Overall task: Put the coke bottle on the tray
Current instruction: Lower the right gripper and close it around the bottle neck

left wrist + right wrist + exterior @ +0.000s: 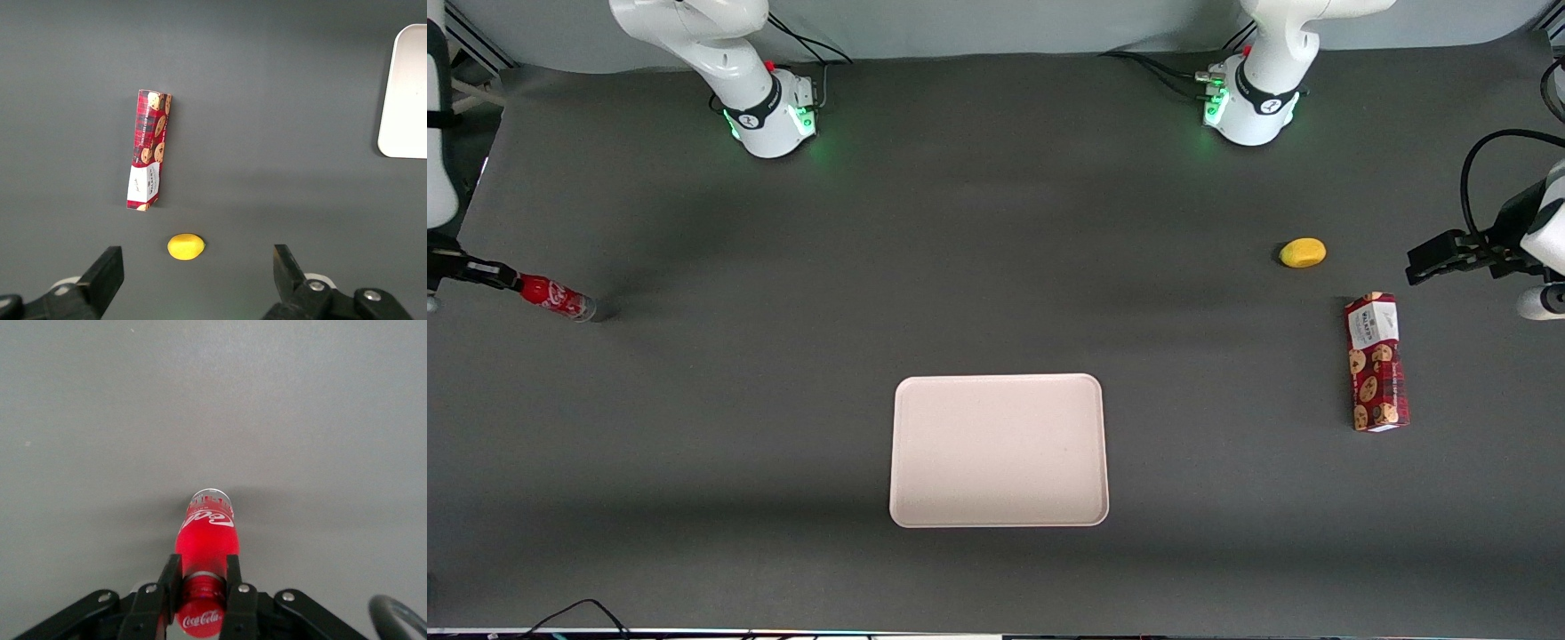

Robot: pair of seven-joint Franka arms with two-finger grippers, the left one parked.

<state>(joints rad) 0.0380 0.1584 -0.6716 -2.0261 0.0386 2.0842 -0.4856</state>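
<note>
The coke bottle (pixel 559 298), small, red with white script and a silvery base, is at the working arm's end of the table, upright with its base low by the grey tabletop. My right gripper (pixel 512 282) is shut on its neck just below the red cap. The right wrist view shows the bottle (pixel 207 537) pointing away from the gripper (pixel 202 568), with a black finger (pixel 171 577) pressed on each side of the neck. The pale pinkish-cream tray (pixel 999 380) lies flat mid-table, nearer to the front camera than the bottle and well apart from it. Its corner shows in the left wrist view (pixel 403 93).
A red cookie box (pixel 1376 362) lies toward the parked arm's end of the table, with a small yellow fruit (pixel 1303 252) farther from the front camera beside it. Both show in the left wrist view, the box (pixel 149 149) and the fruit (pixel 185 246). Two arm bases stand along the table's back edge.
</note>
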